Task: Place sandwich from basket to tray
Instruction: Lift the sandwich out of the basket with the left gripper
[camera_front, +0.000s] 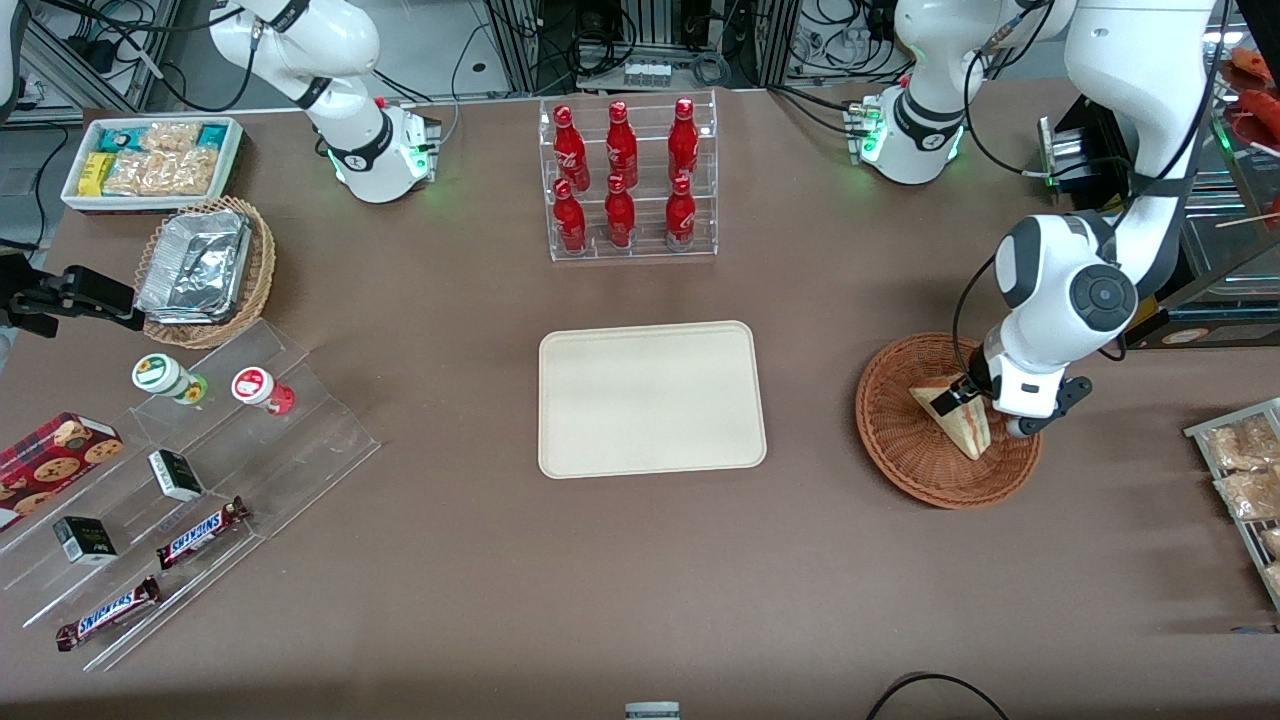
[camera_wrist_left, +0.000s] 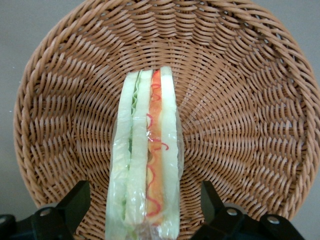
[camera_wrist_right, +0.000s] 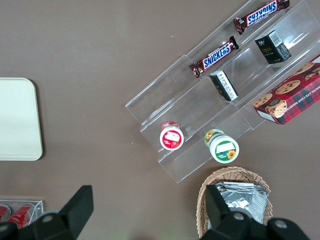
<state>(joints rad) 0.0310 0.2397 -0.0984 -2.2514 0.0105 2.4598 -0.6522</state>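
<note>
The plastic-wrapped triangular sandwich (camera_wrist_left: 147, 160) of pale bread is seen lying in the round reddish-brown wicker basket (camera_front: 900, 440), straddled without contact by the wide-spread fingers of the claw (camera_wrist_left: 145, 210), well apart from the flat cream-beige rectangular tray (camera_front: 650, 400) on the brown desk (camera_front: 640, 580).

Setting: robotics lab, bench dressed as a mock snack shop.
Lab evidence: two white arm bases (camera_front: 385, 150) bolted to the brown table (camera_front: 640, 580); cable bundles and metal racks (camera_front: 650, 40) along the table's farther edge.
Shop evidence: clear tiered rack of red cola bottles (camera_front: 625, 180); acrylic step display (camera_front: 190, 470) with Snickers bars (camera_front: 200, 532), small boxes, lidded cups; white bin of snack packets (camera_front: 150, 160).
Working station: gripper (camera_front: 975, 400) over the basket (camera_front: 890, 440), fingers spread either side of the sandwich (camera_wrist_left: 147, 165); tray (camera_front: 650, 400) mid-table.
</note>
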